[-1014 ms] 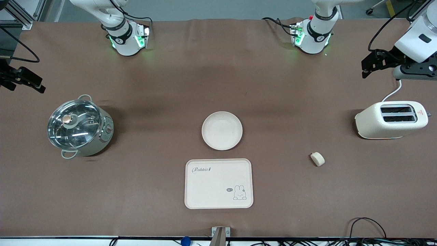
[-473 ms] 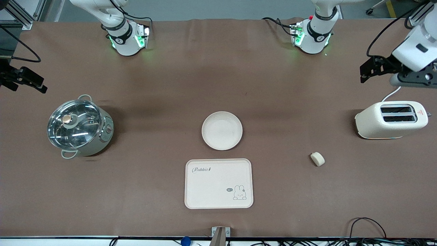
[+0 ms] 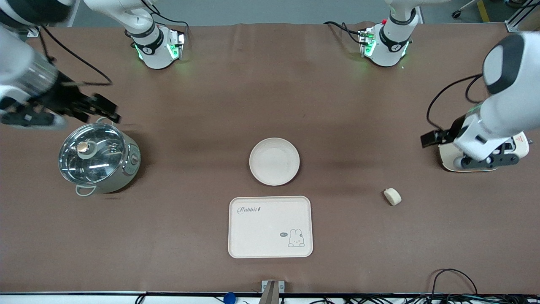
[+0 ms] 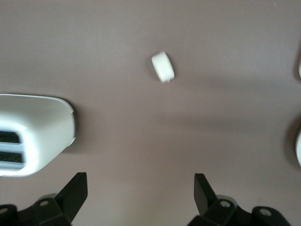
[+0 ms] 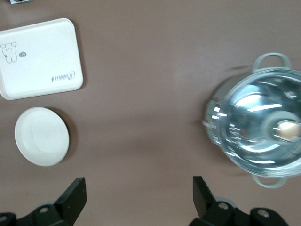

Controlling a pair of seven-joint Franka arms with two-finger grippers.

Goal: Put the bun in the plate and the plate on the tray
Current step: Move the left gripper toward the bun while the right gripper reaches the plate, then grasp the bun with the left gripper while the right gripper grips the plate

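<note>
The small cream bun [image 3: 392, 196] lies on the brown table toward the left arm's end, nearer the front camera than the toaster; it also shows in the left wrist view [image 4: 163, 66]. The round cream plate [image 3: 274, 161] sits mid-table, empty. The Rabbit tray [image 3: 270, 226] lies just nearer the camera than the plate, empty. The right wrist view shows both the plate [image 5: 41, 136] and the tray [image 5: 40, 59]. My left gripper [image 3: 431, 138] is open and empty in the air at the toaster's edge, its jaws wide apart [image 4: 141, 193]. My right gripper [image 3: 103, 109] is open and empty over the pot's rim [image 5: 139, 195].
A cream toaster [image 3: 447, 162] stands at the left arm's end, mostly hidden by the left arm; it also shows in the left wrist view [image 4: 33, 134]. A glass-lidded pot [image 3: 98, 157] stands at the right arm's end and shows in the right wrist view [image 5: 261, 136]. Cables lie at the table's front edge.
Both arms have swung in over the table. The left gripper came down over the toaster. The right gripper moved from the table's end to over the pot. Bun, plate and tray have not moved.
</note>
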